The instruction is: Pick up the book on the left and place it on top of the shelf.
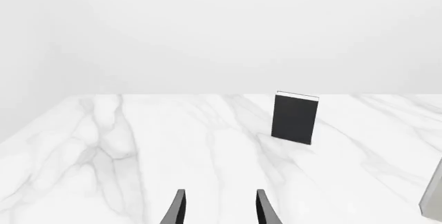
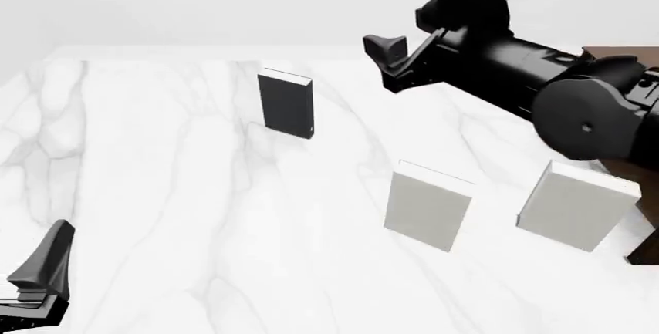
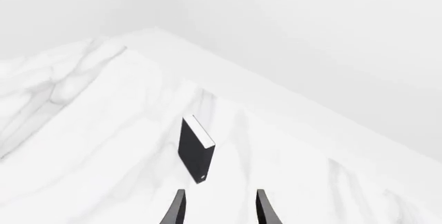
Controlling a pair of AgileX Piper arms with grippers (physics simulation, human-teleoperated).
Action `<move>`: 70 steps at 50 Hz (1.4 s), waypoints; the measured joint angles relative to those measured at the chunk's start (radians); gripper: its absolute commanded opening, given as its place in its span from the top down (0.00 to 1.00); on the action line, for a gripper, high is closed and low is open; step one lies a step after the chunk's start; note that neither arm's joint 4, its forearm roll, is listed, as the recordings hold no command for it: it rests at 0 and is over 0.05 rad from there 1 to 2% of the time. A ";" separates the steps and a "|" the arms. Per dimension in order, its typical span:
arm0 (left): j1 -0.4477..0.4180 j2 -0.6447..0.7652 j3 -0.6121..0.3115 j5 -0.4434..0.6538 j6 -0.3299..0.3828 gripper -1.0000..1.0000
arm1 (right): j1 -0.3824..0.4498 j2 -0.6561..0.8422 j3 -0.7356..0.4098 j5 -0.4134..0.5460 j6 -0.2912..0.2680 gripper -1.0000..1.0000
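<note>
The book (image 2: 285,102), charcoal-black with a white page edge, stands upright on the white marble table (image 2: 185,218), left of the middle and towards the back. My right gripper (image 2: 391,62) hangs in the air to its right, apart from it, fingers open and empty. The right wrist view has the book (image 3: 195,149) just beyond the open right gripper (image 3: 219,209). My left gripper (image 2: 43,268) stays low at the near left corner, far from the book. Its wrist view shows the book (image 1: 295,118) well ahead of the open left gripper (image 1: 219,211). The shelf (image 2: 606,53) shows only as dark brown slivers at the right edge, behind the right arm.
Two pale grey books stand upright on the right half of the table, one near the middle (image 2: 427,204) and one further right (image 2: 575,204) beside the shelf. An edge of a pale book (image 1: 433,195) shows in the left wrist view. The right arm's bulky body (image 2: 576,110) spans the upper right.
</note>
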 measured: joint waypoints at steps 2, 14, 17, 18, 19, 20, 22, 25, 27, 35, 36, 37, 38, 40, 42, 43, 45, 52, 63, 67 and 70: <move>0.000 0.000 0.000 0.000 0.000 0.00 | 0.002 0.016 -0.007 -0.011 0.004 0.00; 0.000 0.000 0.000 0.000 0.000 0.00 | 0.011 0.095 -0.037 -0.069 0.027 0.00; 0.000 0.000 0.000 0.000 0.000 0.00 | 0.014 0.112 -0.044 -0.080 0.032 0.00; 0.000 0.000 0.000 0.000 0.000 0.00 | 0.016 0.118 -0.046 -0.083 0.033 0.00; 0.000 0.000 0.000 0.000 0.000 0.00 | 0.017 0.123 -0.048 -0.086 0.035 0.00; 0.000 0.000 0.000 0.000 0.000 0.00 | 0.018 0.129 -0.051 -0.089 0.037 0.00; 0.000 0.000 0.000 0.000 0.000 0.00 | 0.021 0.140 -0.055 -0.094 0.039 0.00; 0.000 0.000 0.000 0.000 0.000 0.00 | 0.024 0.156 -0.063 -0.101 0.043 0.00; 0.000 0.000 0.000 0.000 0.000 0.00 | 0.025 0.167 -0.069 -0.105 0.045 0.00; 0.000 0.000 0.000 0.000 0.000 0.00 | 0.029 0.200 -0.086 -0.118 0.053 0.00; 0.000 0.000 0.000 0.000 0.000 0.00 | 0.029 0.203 -0.087 -0.119 0.054 0.00; 0.000 0.000 0.000 0.000 0.000 0.00 | 0.029 0.205 -0.088 -0.120 0.054 0.00; 0.000 0.000 0.000 0.000 0.000 0.00 | 0.029 0.207 -0.089 -0.121 0.055 0.00; 0.000 0.000 0.000 0.000 0.000 0.00 | 0.030 0.210 -0.091 -0.123 0.056 0.00; 0.000 0.000 0.000 0.000 0.000 0.00 | 0.030 0.213 -0.093 -0.124 0.056 0.00; 0.000 0.000 0.000 0.000 0.000 0.00 | 0.030 0.215 -0.093 -0.124 0.057 0.00; 0.000 0.000 0.000 0.000 0.000 0.00 | 0.030 0.217 -0.095 -0.125 0.057 0.00; 0.000 0.000 0.000 0.000 0.000 0.00 | 0.031 0.226 -0.099 -0.129 0.060 0.00; 0.000 0.000 0.000 0.000 0.000 0.00 | 0.033 0.261 -0.112 -0.143 0.069 0.00; 0.000 0.000 0.000 0.000 0.000 0.00 | 0.034 0.266 -0.114 -0.146 0.071 0.00; 0.000 0.000 0.000 0.000 0.000 0.00 | 0.032 0.326 -0.166 -0.158 0.081 0.00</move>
